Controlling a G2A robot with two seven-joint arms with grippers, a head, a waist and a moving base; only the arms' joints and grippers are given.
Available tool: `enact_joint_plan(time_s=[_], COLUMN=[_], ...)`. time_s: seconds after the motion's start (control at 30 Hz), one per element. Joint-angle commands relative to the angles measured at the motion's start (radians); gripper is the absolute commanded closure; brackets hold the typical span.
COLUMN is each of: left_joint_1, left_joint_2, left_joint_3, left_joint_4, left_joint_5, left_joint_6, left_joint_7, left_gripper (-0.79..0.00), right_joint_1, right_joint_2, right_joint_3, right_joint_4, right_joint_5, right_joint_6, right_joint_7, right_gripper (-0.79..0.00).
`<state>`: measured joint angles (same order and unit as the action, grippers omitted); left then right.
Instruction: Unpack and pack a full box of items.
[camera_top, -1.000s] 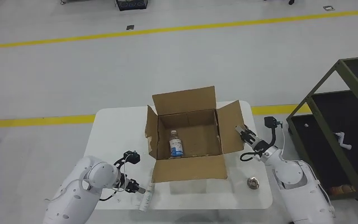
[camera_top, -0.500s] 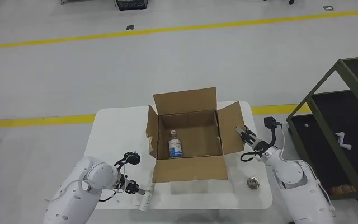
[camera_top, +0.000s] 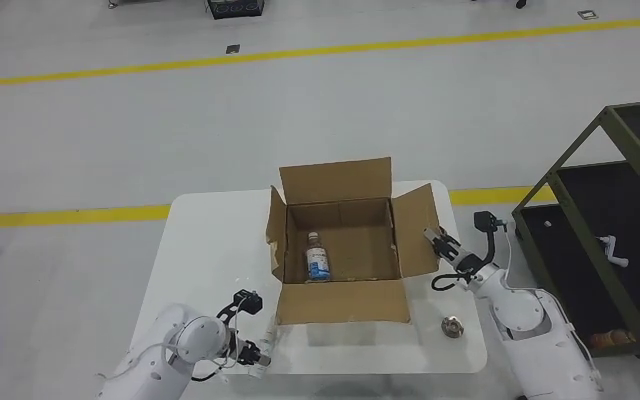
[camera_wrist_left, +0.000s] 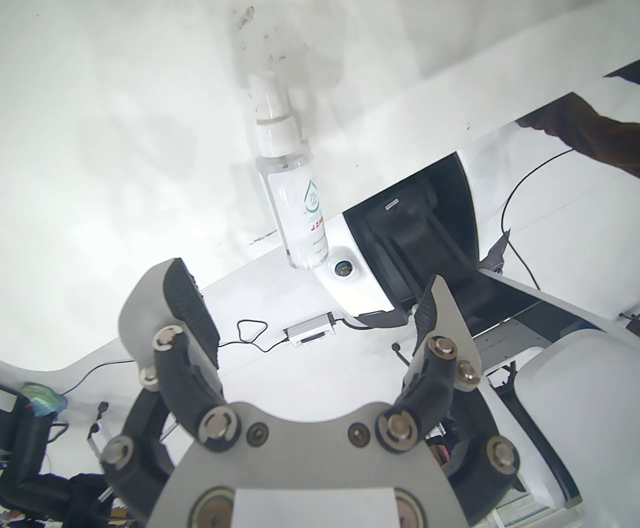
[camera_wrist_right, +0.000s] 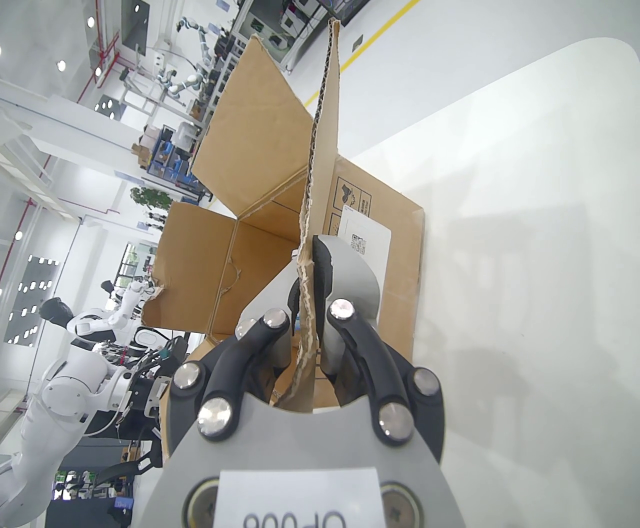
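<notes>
white desk (camera_top: 200, 240) on an open factory floor. top view: cardboard box (camera_top: 340, 300) mid-desk, flaps open, one bottle (camera_top: 316, 258) lying inside. spray bottle (camera_top: 263, 352) lies out at the near edge. left arm has dropped back toward that edge in the last second. left wrist view: left tool (camera_wrist_left: 305, 277) open, spray bottle just ahead of it, not touching. right wrist view: right tool (camera_wrist_right: 307, 260) still clenched on the box's right flap (camera_wrist_right: 322, 125). my read: one bottle packed, spray bottle left to pack.
</notes>
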<state>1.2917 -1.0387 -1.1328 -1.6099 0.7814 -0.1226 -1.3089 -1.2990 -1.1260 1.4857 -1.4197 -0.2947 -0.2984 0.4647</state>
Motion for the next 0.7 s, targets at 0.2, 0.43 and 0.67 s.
enact_joint_plan(time_s=[0.2,0.43,0.67], left_joint_1=[-0.020,-0.020,0.000], left_joint_2=[-0.006,-0.006,-0.009], left_joint_3=[0.027,0.027,0.078], left_joint_4=[0.008,0.008,0.024], left_joint_5=[0.011,0.011,0.128], left_joint_6=[0.019,0.019,0.024], left_joint_7=[0.036,0.036,0.108], left_gripper=[-0.785,-0.785,-0.785], right_joint_1=[-0.003,-0.013,-0.023], right_joint_2=[0.002,0.004,0.006], right_joint_3=[-0.002,0.001,0.006], right_joint_4=[-0.005,-0.006,-0.009], right_joint_5=[-0.011,-0.013,-0.015], right_joint_6=[-0.006,-0.009,-0.008], right_joint_7=[0.003,0.000,-0.006], right_gripper=[0.000,0.000,0.000])
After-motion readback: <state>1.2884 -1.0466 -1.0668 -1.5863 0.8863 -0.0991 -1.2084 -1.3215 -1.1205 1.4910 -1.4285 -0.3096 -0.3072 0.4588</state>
